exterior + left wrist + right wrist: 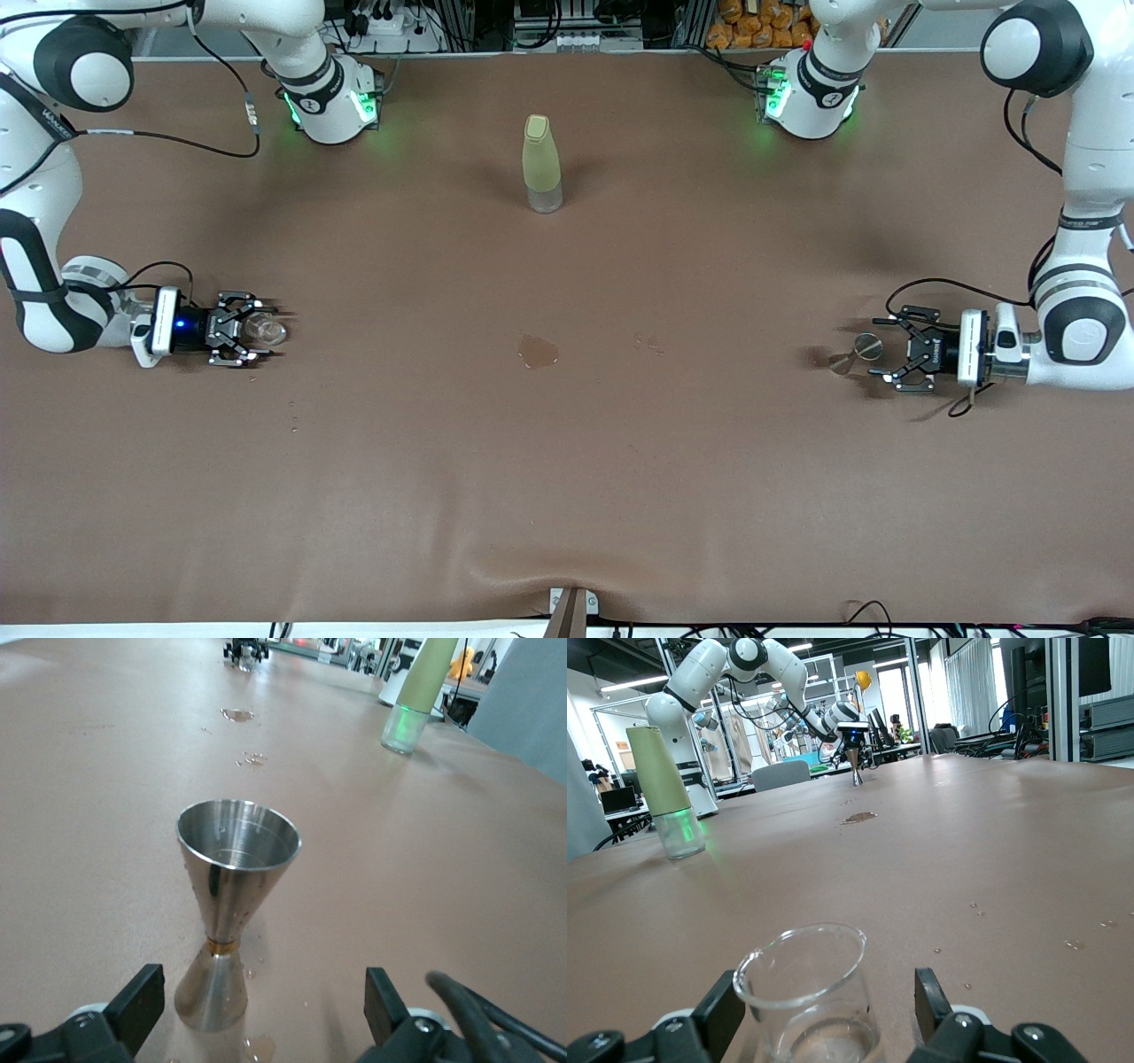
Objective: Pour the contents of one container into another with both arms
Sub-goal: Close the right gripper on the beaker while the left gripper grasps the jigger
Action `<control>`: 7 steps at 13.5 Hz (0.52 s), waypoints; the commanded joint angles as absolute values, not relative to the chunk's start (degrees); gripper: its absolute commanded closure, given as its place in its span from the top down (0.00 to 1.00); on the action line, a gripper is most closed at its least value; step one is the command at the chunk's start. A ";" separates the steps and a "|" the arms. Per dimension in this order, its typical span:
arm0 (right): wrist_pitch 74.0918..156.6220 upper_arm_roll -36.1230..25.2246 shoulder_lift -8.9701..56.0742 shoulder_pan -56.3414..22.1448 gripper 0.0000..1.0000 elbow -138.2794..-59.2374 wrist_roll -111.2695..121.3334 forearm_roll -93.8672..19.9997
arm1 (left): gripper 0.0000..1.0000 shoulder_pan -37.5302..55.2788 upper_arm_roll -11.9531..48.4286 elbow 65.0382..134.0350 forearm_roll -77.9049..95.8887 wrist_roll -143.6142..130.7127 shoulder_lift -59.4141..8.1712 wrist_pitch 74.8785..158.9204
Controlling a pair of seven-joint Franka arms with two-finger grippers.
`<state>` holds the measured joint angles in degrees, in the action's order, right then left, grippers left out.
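The tiny clear glass cup stands on the brown table toward the right arm's end, a little clear liquid in its bottom. My right gripper is low at the table with the cup between its fingers. One finger is close against the cup and a gap shows at the other, so it is open. The small metal cup stands upright toward the left arm's end. My left gripper is open just short of it, touching nothing.
A tall yellow-green bottle stands mid-table near the robots' bases. A small puddle and drops wet the cloth between the two cups. More drops lie around the metal cup's base.
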<state>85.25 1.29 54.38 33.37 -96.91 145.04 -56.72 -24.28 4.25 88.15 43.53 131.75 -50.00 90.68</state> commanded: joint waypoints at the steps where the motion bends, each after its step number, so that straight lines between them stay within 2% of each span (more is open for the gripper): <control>1: 84.38 1.23 55.37 33.22 0.69 -95.71 145.81 -57.92 | 1.00 -24.70 4.48 87.89 46.57 133.07 -51.06 89.65; 5: 84.29 1.23 55.28 33.84 0.70 -95.54 145.72 -57.92 | 1.00 -24.26 4.66 87.98 49.91 133.42 -51.77 89.21; 7: 82.89 1.23 55.28 33.75 0.76 -95.80 145.46 -58.01 | 1.00 -24.00 4.66 87.89 50.45 133.85 -52.03 89.21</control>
